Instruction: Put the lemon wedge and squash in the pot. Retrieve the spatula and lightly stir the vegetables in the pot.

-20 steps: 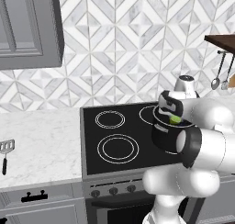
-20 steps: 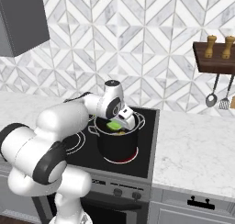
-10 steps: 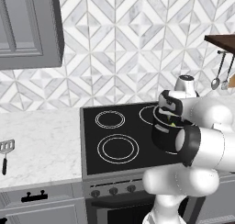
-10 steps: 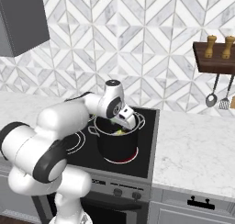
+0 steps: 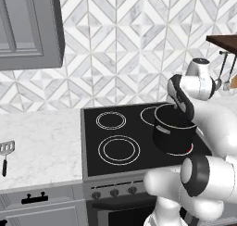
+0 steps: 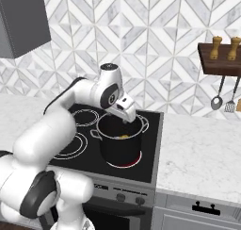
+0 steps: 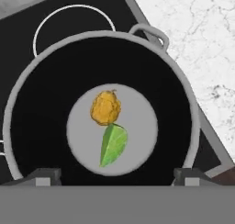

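Note:
The black pot stands on the front right burner of the stove, also seen as the pot and the pot. On its grey bottom lie the orange-yellow squash and the green lemon wedge, touching each other. My gripper hangs right over the pot's mouth, open, with nothing between its widely spread tips. From the base, the gripper sits at the pot's rim, and a bit of squash shows inside. The spatula lies far left on the counter.
The black cooktop has free burners left of the pot. White marble counter runs to the right of the stove. A ladle and a turner hang under a wooden shelf. A grey cabinet hangs upper left.
The gripper has opened and let go of the lemon wedge, which has dropped from between the fingers to the pot's bottom beside the squash. The arm has lifted the gripper out of the pot.

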Motion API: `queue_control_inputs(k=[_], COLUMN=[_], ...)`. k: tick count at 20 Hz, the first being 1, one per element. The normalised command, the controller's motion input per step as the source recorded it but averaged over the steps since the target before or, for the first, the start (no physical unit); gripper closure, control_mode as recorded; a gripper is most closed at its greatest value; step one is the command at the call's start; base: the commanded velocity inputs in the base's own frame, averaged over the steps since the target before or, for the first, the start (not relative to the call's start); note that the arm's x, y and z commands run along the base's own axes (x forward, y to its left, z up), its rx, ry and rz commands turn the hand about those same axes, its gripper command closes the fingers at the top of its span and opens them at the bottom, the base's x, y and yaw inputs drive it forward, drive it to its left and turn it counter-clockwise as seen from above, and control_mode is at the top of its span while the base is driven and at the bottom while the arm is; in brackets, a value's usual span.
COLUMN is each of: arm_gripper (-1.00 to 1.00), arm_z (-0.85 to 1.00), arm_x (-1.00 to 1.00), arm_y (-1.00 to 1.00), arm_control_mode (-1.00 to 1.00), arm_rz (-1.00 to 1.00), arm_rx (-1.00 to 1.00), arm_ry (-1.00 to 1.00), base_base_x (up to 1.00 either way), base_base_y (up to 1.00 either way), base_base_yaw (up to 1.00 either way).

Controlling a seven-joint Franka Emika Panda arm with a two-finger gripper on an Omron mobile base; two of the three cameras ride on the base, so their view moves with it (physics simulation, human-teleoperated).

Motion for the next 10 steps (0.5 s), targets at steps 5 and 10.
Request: queue_control_inputs(k=[5, 10], arm_gripper=[-1.00, -1.00], arm_z=[0.93, 0.30], arm_x=[-0.98, -0.59], arm_y=[0.56, 0.48], arm_control_mode=[-1.00, -1.00], arm_rz=[0.01, 0.04], arm_rx=[0.00, 0.00], arm_ry=[0.03, 0.20], base_base_x=[0.00, 0.00], base_base_y=[0.00, 0.00], base_base_yaw=[0.00, 0.00])
